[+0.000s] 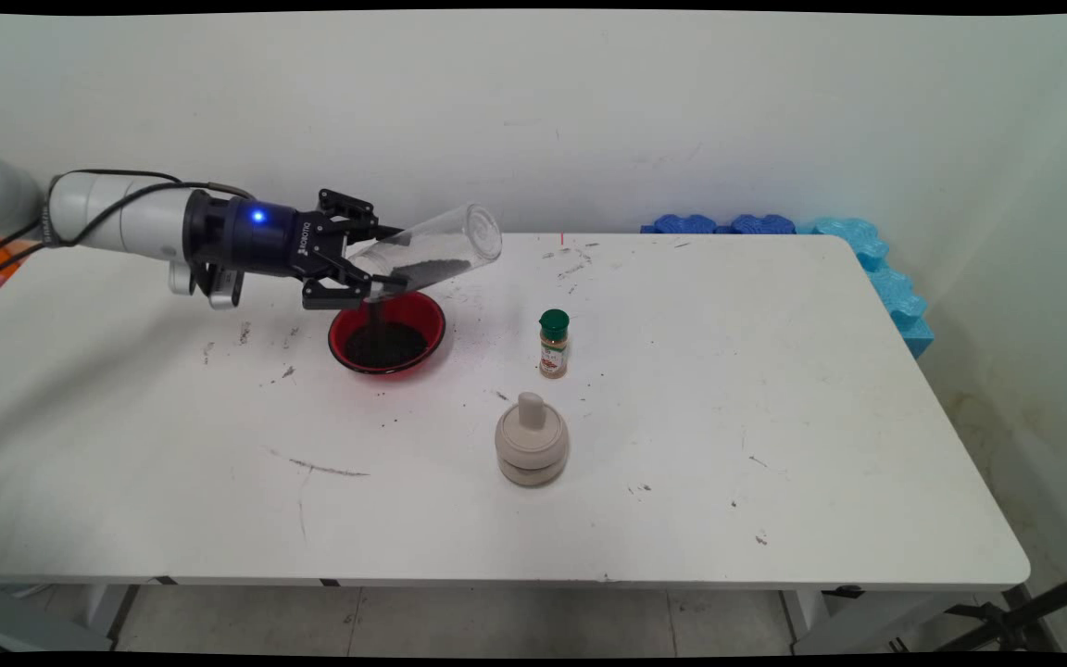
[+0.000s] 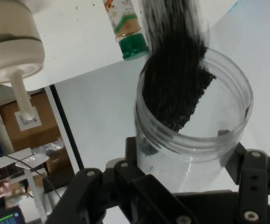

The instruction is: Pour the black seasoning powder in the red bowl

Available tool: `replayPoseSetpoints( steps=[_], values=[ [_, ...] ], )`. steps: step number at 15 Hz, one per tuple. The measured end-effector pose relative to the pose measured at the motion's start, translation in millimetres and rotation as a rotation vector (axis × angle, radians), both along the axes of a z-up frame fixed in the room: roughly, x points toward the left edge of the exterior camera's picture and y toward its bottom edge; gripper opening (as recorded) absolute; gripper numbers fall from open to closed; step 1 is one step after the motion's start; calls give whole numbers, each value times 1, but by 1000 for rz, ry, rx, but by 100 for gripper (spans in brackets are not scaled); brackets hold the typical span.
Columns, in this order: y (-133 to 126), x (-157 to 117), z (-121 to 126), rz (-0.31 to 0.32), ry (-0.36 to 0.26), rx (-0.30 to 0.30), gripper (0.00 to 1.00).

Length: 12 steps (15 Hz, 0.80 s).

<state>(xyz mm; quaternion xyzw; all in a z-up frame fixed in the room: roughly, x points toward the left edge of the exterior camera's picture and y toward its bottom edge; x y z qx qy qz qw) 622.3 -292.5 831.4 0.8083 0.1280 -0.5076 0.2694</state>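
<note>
hand: the black two-finger hand (image 1: 383, 257) reaches in from the left, held above the table and lying nearly level; its fingers are clamped on a clear plastic jar (image 1: 432, 248) near the jar's open mouth.
jar: tipped with its mouth lower and to the left, its closed base raised toward the right; dark granules (image 1: 427, 270) lie along its lower side and a thin dark stream falls from the mouth. in the hand view the jar (image 2: 195, 135) fills the middle, its ribbed rim toward the camera, with the black granules (image 2: 174, 88) sliding along its wall.
bowl: a red bowl (image 1: 388, 334) sits on the table straight under the jar's mouth, with a dark heap of the same granules inside.
spice bottle: a small bottle with a green cap (image 1: 553, 344) stands upright to the right of the bowl, apart from it.
beige container: a round beige lidded container with a knob (image 1: 532, 441) stands nearer the table's front edge, just in front of the spice bottle.
table: white table (image 1: 774, 417), marked with dark scuffs and scattered specks.
backdrop: blue foam pieces (image 1: 867, 250) lie along the table's far right corner against the wall.
</note>
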Motion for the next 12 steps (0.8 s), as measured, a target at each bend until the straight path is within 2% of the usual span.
replayPoseSetpoints(
  steps=[12],
  values=[
    [0,-1,1,58,87,40,0]
  ],
)
